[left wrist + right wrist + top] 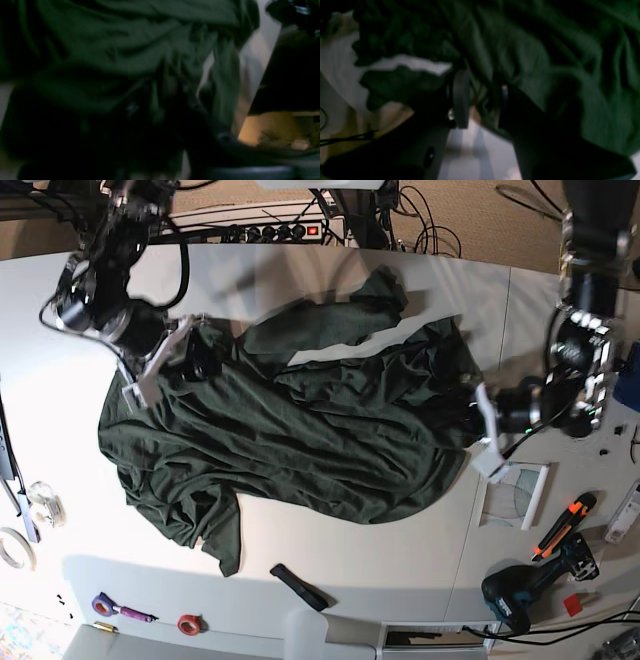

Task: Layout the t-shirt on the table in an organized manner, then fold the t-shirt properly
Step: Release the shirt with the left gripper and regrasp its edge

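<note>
One dark green shirt lies rumpled across the middle of the white worktop, with a narrow flap trailing toward the bottom of the base view. The right gripper is at the shirt's upper corner on that view's left, its jaws part open at a bunched fold of cloth. The left gripper is at the opposite edge, against the cloth. Its wrist view is dark and blurred, but its jaws are nearly shut.
</note>
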You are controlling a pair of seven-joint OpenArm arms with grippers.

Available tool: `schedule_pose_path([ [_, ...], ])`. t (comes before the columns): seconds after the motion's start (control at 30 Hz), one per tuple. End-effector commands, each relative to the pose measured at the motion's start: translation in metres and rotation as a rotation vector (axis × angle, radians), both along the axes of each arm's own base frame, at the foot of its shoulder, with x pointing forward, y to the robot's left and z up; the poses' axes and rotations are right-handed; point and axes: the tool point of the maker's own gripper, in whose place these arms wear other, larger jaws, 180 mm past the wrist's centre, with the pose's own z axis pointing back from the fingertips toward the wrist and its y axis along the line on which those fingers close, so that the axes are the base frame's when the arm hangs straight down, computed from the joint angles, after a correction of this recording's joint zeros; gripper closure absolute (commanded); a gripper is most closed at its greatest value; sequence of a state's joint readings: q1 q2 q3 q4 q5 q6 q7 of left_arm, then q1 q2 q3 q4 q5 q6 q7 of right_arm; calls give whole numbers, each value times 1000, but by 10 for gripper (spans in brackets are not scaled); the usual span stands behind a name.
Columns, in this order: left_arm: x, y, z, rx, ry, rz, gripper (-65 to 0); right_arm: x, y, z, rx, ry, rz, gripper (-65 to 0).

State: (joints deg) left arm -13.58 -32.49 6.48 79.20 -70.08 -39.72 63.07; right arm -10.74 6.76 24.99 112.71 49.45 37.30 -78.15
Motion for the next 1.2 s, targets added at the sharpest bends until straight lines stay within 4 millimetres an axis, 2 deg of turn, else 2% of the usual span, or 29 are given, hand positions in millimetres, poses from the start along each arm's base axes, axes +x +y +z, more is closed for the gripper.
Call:
schedule_pose_path([
  [0.0,3,3,18,-19,-58,-1,0,4,-12,11,-21,-56,-36,-160],
  [0.07,-9,7,15,18,-75,-9,0,2,-39,5,-93,-72,-136,-136],
  [0.17,-24,3,0,26,-60,-2,0,-1,-83,-3,-207,-65,-322,-2],
  [0.23,-29,-7,-9,14,-57,8,0,-4,-103,-8,-246,-47,-401,0],
  [0.3,-26,-19,-13,5,-63,31,0,-5,-113,-14,-252,-38,-453,0],
  [0.4,-20,-35,-19,10,-66,59,0,-4,-117,-29,-210,-3,-486,0],
  [0.5,-15,-39,-30,67,-88,89,0,-5,-120,-49,-175,41,-507,0],
  [0.63,-10,-23,-43,165,-84,144,0,-17,-124,-80,-161,140,-521,0],
  [0.77,-11,0,-61,300,-76,173,0,-32,-136,-99,-206,226,-525,0],
  [0.9,-13,30,-69,401,-70,197,0,-35,-151,-97,-252,248,-518,0],
  [1.03,-10,59,-66,466,-84,212,0,-36,-170,-88,-308,255,-510,0],
  [1.17,-9,75,-60,479,-93,220,0,-38,-181,-83,-343,263,-509,0],
])
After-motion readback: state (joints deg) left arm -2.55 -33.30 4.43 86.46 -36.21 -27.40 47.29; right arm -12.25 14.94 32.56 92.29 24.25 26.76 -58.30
